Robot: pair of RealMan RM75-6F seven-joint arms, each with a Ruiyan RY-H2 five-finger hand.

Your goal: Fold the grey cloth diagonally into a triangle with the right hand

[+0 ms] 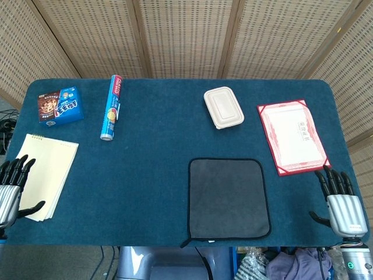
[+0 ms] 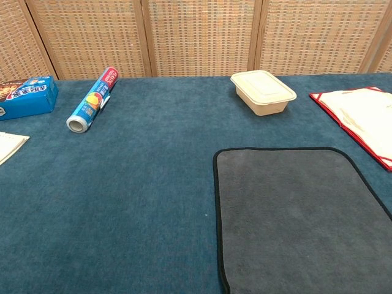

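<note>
I read this as the very start — the grey cloth (image 1: pixel 229 198) lies flat and unfolded on the table (image 1: pixel 157 157), near the front edge and a little right of centre, its dark-bound border square to me and nothing touching it. No corner is lifted, so the fold has not begun.

My right hand (image 1: pixel 341 201) sits at the front right corner of the table, fingers spread and pointing away from me, holding nothing; it is apart from the cloth, just to its right. My left hand (image 1: pixel 11 189) rests at the far left edge, likewise spread and empty, beside the pale notepad (image 1: pixel 46 175). Neither hand shows in the chest view.

The next move, as I judge it, is to bring the right hand over to one cloth corner — the near right one looks the handiest — pinch the edge off the table, then carry it across to the opposite far left corner so the edges meet in a triangle. The cloth looks soft and thin, so I expect the pinch will need to get under the hem without bunching it.

As for containers: a cream lidded box (image 1: pixel 223 107) stands beyond the cloth, lid on, so I cannot tell what is in it. A blue snack box (image 1: pixel 60 105) is closed too. The blue roll (image 1: pixel 111 107) and the red-bordered certificate (image 1: pixel 293 136) lie well clear.
</note>
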